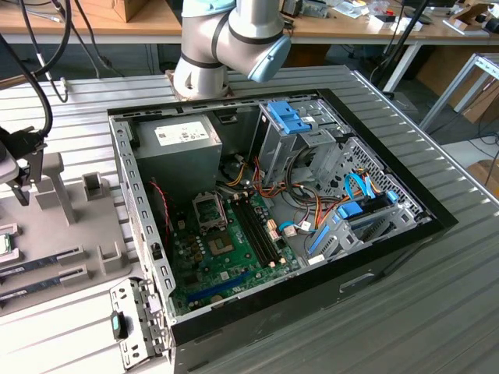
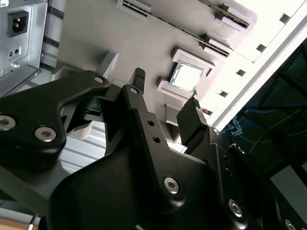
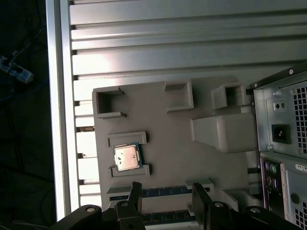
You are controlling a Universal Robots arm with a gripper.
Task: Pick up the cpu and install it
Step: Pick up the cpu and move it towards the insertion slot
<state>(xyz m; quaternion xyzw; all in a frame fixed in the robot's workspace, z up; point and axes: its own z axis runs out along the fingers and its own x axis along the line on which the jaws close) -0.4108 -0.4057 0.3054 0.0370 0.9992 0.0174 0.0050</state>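
My jaws stand half open with nothing between them. In both wrist views my two black fingers [image 3: 135, 191] [image 2: 193, 120] are well apart and touch nothing.

I hang over a grey plastic tray [image 3: 172, 143] that lies on the ribbed metal counter [image 1: 437, 296], at the exterior view's left, just beside the open computer case [image 1: 374, 257]. The cpu [image 3: 127, 157] lies flat in its own nest on that tray, silvery top up, held between two low raised ridges. It is near my fingertips but apart from them, and not in the gap between them. In the second wrist view the cpu [image 2: 187, 76] shows bright just past my fingertips. In the exterior view it is a small square at the very edge of the picture [image 1: 4, 244], lower than my black fingers [image 1: 21, 187].

Two memory sticks [image 3: 163, 192] lie in slots on the same tray, close under my fingertips.

Inside the case the green motherboard [image 1: 226, 257] lies flat, with its metal-framed square socket [image 1: 209, 210] near the grey power supply [image 1: 175, 148]. The case is well apart from the cpu.
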